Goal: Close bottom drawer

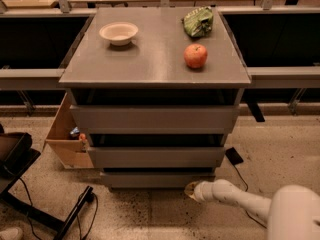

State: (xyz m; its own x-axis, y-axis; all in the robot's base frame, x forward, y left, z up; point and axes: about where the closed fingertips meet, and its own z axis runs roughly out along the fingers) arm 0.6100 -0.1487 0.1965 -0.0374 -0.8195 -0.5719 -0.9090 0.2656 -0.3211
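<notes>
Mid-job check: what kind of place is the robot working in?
Probably a lab or office test area: a grey drawer cabinet holds a bowl and apple like props, a cardboard box sits on speckled floor, and the gripper is low by the bottom drawer.
</notes>
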